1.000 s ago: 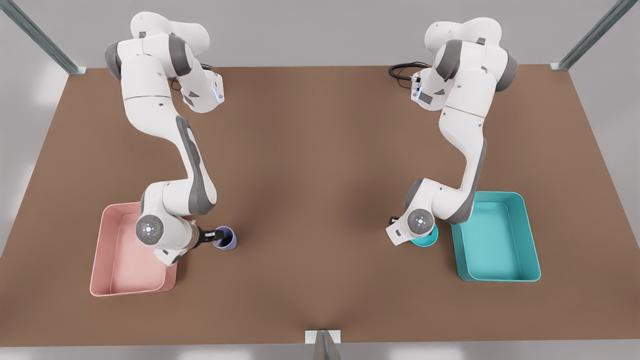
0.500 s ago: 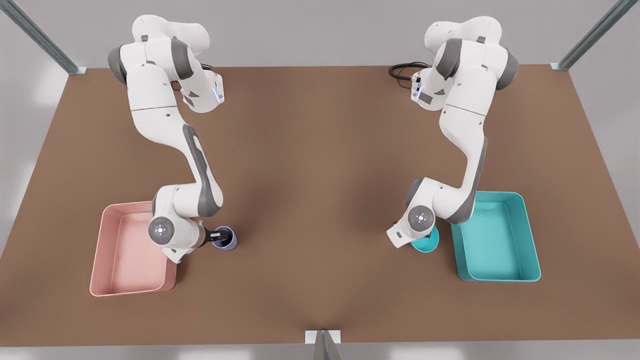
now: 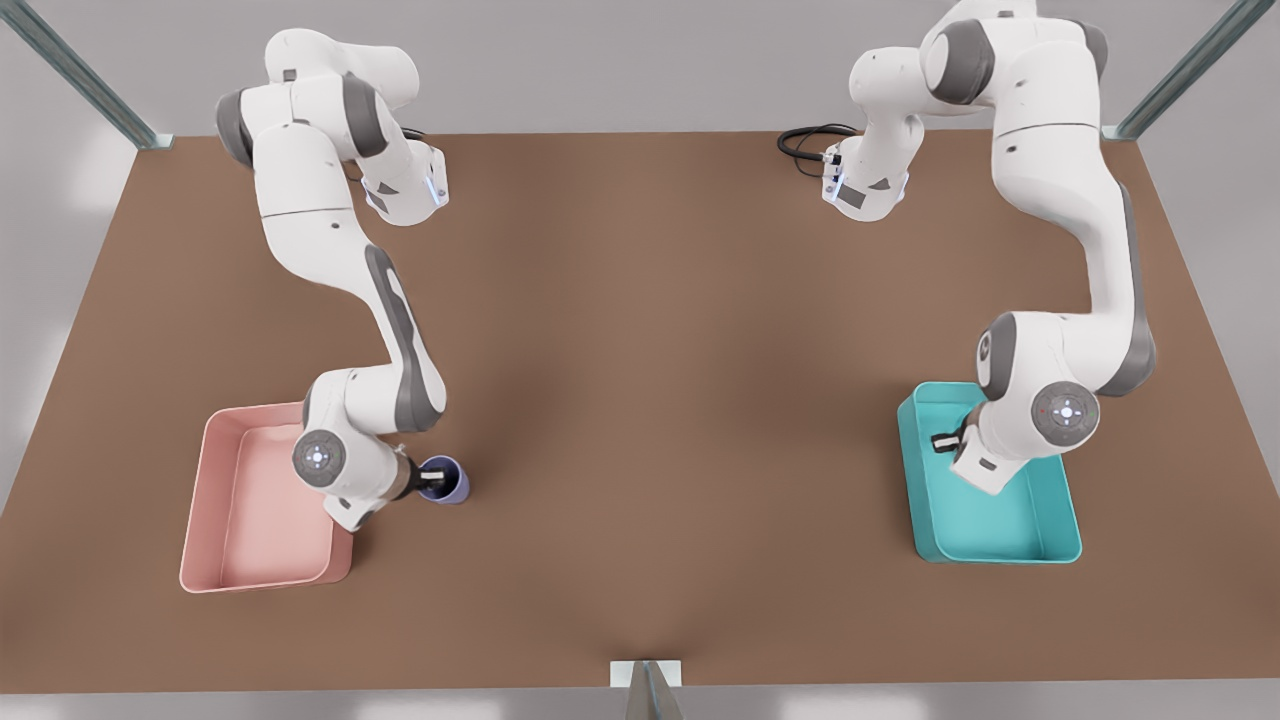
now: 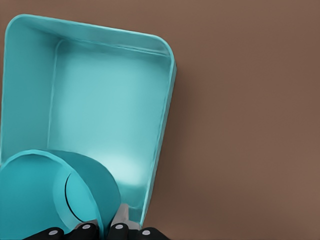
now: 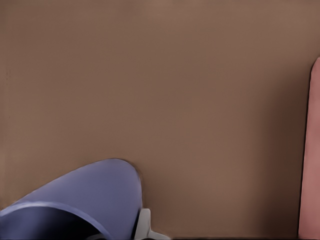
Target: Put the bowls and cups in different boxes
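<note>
My left gripper (image 3: 947,441) hangs over the teal box (image 3: 1000,553) on the front view's right. In the left wrist view it (image 4: 102,231) is shut on the rim of the teal bowl (image 4: 45,195), held tilted above the teal box (image 4: 169,90); in the front view the arm hides the bowl. On the front view's left, my right gripper (image 3: 430,478) is shut on the rim of the purple cup (image 3: 450,486), which stands just beside the pink box (image 3: 260,580). The right wrist view shows the cup (image 5: 85,195) with one fingertip (image 5: 143,225) against its outer wall.
The brown table (image 3: 640,350) lies bare between the two arms. A black cable (image 3: 805,140) loops at the back near one arm's base. The pink box's edge (image 5: 312,150) shows in the right wrist view.
The left gripper has carried the teal bowl from the table to above the teal box. The right gripper has stayed at the cup, which has shifted slightly toward the pink box.
</note>
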Controlling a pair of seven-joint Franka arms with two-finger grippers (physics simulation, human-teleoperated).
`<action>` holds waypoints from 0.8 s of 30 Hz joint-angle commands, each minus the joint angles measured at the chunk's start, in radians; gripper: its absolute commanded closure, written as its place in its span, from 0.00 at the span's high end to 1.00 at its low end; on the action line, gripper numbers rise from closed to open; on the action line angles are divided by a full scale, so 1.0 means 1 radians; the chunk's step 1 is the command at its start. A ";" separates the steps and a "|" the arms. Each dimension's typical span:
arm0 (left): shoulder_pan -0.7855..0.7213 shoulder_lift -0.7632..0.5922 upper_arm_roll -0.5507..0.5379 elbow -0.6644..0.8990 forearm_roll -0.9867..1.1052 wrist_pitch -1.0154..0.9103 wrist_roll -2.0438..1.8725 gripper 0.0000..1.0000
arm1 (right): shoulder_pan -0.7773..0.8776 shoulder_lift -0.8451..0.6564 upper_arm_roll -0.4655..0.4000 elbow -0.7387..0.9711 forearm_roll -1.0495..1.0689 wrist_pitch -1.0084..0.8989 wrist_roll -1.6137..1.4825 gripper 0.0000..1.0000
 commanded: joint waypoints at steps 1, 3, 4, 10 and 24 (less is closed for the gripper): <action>0.020 0.024 0.004 -0.006 -0.009 0.100 -0.037 0.21 | -0.009 -0.068 -0.009 0.000 -0.008 -0.110 -0.081 0.21; 0.046 0.051 0.004 -0.006 -0.010 0.133 -0.039 0.21 | -0.056 -0.178 -0.052 -0.001 -0.016 -0.178 -0.328 0.21; 0.050 0.064 0.004 -0.006 -0.010 0.163 -0.039 0.21 | -0.104 -0.226 -0.052 -0.001 -0.062 -0.183 -0.451 0.21; 0.072 0.150 0.004 -0.029 -0.007 0.285 -0.037 0.21 | -0.249 -0.269 -0.057 -0.032 -0.228 -0.266 -0.682 0.21; 0.099 0.039 0.001 -0.026 -0.021 0.129 -0.037 1.00 | -0.222 0.073 -0.087 0.091 -0.198 -0.078 -0.672 0.21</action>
